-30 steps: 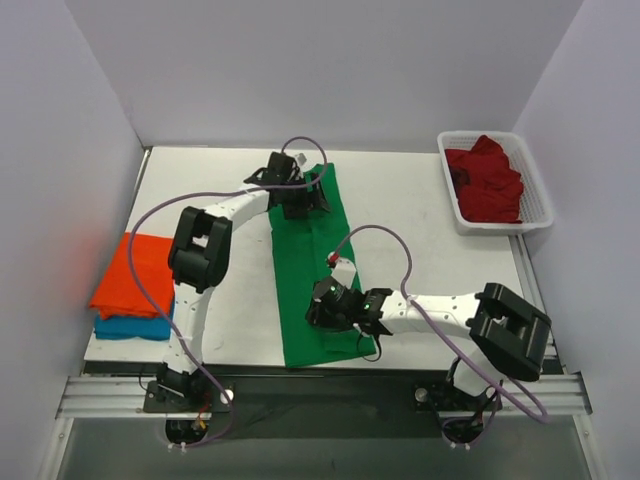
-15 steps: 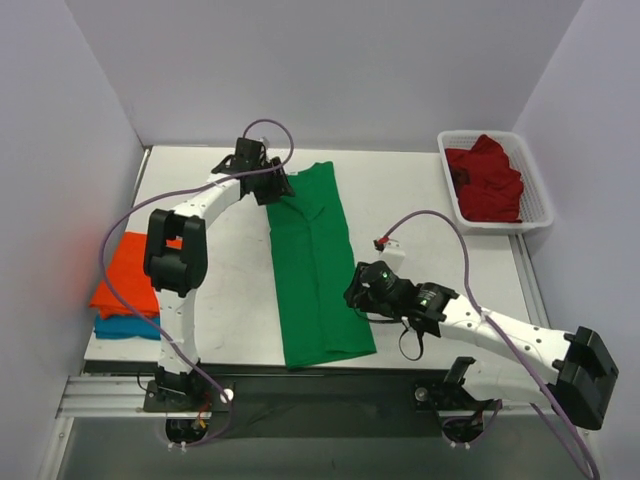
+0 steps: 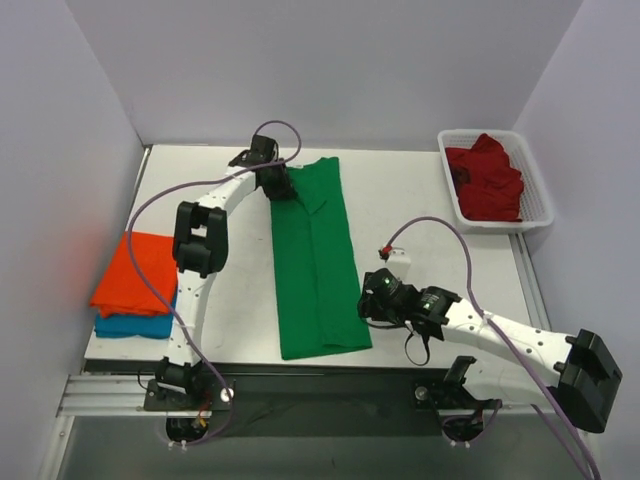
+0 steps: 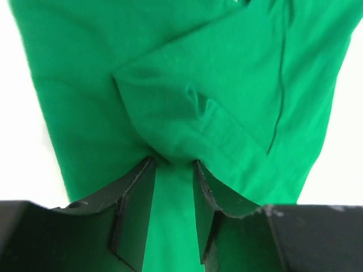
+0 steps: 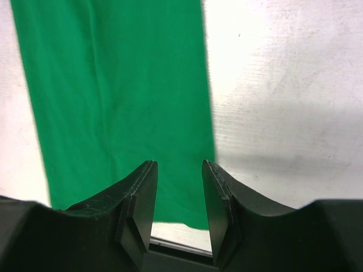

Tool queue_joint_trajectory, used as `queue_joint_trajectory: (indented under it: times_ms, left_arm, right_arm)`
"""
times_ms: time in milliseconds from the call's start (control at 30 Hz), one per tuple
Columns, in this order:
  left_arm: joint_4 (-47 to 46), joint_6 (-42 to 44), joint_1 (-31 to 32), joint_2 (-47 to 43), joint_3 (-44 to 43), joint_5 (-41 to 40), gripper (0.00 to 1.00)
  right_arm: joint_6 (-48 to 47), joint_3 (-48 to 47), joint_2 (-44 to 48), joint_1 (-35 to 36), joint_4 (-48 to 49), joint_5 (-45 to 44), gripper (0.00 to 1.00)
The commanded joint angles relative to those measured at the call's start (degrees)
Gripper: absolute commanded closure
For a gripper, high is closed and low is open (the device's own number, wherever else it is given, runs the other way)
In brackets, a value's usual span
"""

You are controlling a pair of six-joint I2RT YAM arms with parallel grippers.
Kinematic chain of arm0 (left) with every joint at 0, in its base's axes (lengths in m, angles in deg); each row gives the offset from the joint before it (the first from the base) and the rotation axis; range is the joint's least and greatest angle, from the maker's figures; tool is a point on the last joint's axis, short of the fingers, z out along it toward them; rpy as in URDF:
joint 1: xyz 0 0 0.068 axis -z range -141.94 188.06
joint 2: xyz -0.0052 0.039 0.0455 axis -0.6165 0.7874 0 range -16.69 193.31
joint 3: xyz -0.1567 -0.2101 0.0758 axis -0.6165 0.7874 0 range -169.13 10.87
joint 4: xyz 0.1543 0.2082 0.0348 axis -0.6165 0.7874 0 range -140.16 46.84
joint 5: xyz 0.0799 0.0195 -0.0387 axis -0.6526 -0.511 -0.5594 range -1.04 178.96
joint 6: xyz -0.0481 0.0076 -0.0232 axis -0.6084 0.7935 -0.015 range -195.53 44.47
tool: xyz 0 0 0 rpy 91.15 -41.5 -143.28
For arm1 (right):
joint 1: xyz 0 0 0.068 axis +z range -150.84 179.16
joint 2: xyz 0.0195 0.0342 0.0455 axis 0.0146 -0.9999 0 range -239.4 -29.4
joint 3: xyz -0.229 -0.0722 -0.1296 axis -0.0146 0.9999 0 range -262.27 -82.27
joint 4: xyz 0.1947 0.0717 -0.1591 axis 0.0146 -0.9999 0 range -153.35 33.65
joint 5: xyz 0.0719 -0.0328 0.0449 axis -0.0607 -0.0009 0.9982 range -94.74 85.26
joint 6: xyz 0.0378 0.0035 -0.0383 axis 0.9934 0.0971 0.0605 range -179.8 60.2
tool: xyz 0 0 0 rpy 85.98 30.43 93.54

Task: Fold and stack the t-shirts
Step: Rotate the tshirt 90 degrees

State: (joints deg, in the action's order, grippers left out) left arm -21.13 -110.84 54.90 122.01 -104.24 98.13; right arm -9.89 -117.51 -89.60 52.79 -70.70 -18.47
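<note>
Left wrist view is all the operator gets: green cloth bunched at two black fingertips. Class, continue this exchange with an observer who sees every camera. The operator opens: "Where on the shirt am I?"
Observer: The left gripper is at the far left corner of the green t-shirt, which lies as a long strip running far to near.
Operator: Where is the other arm?
Observer: The right gripper is by the strip's near right corner, jaws apart with nothing between them.
Operator: Any shirts already done?
Observer: An orange t-shirt lies folded on a blue t-shirt at the left edge of the table.
</note>
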Motion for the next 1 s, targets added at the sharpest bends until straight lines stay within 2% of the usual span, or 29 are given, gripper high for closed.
queue_joint_trajectory:
  times_ms: [0, 67, 133, 200, 367, 533, 567, 633, 667, 733, 767, 800, 833, 867, 967]
  left_arm:
    - [9.0, 1.4, -1.2, 9.9, -15.5, 0.3, 0.56]
    - [12.2, 1.8, -1.7, 15.5, -25.6, 2.2, 0.52]
    - [12.4, 0.5, -2.1, 17.2, -28.7, 4.7, 0.47]
    - [7.8, -1.1, -2.8, 16.2, -26.7, 8.6, 0.45]
    - [1.5, -2.0, -3.2, 8.7, -23.2, 13.4, 0.27]
    - [-3.5, -2.0, -3.2, -3.1, -13.1, 14.9, 0.23]
    - [-6.2, -2.2, -3.2, -8.2, -6.8, 14.8, 0.23]
    - [-8.5, -3.7, -3.0, -16.3, 0.2, 13.6, 0.23]
    - [-10.4, -4.6, -3.0, -19.1, 8.6, 11.7, 0.23]
    - [-12.8, -7.5, -2.5, -27.9, 18.1, 9.8, 0.27]
    - [-15.0, -8.5, -2.3, -30.9, 27.1, 7.3, 0.28]
    - [-15.9, -10.3, -1.8, -34.0, 32.4, 5.7, 0.32]
    - [-17.3, -11.1, -0.3, -39.9, 37.1, 3.9, 0.44]
    - [-17.9, -11.8, 0.6, -42.9, 46.1, -0.2, 0.50]
    - [-16.6, -12.9, 6.4, -53.6, 57.1, -8.7, 0.53]
  right_arm:
    - [-2.9, -1.1, -2.9, -1.4, -1.0, -2.0, 0.62]
    - [-3.8, -2.0, -4.5, -2.2, -0.9, -1.0, 0.61]
    - [-5.3, -2.6, -5.4, -4.7, -0.5, 0.4, 0.61]
    - [-6.4, -3.3, -6.7, -6.1, 0.1, 2.7, 0.60]
    - [-8.8, -5.2, -10.7, -9.2, 1.6, 7.6, 0.60]
    - [-7.6, -2.6, -10.5, -9.2, 5.0, 12.6, 0.60]
    - [-7.3, -1.9, -10.1, -9.2, 6.3, 13.3, 0.60]
    - [-6.6, -0.4, -9.9, -9.1, 7.1, 16.0, 0.60]
    - [-6.3, 0.0, -9.9, -8.7, 7.6, 16.5, 0.60]
    - [-5.8, 1.0, -9.8, -7.8, 8.1, 17.1, 0.61]
    - [-5.7, 1.2, -9.8, -7.4, 7.7, 16.3, 0.61]
    - [-5.1, 1.4, -9.7, -5.8, 7.2, 15.9, 0.61]
    - [-4.8, 1.7, -9.6, -5.3, 7.0, 15.5, 0.61]
    - [-4.5, 1.8, -9.1, -4.7, 6.3, 14.2, 0.61]
    - [-3.4, 1.8, -8.6, -1.7, 5.0, 11.7, 0.61]
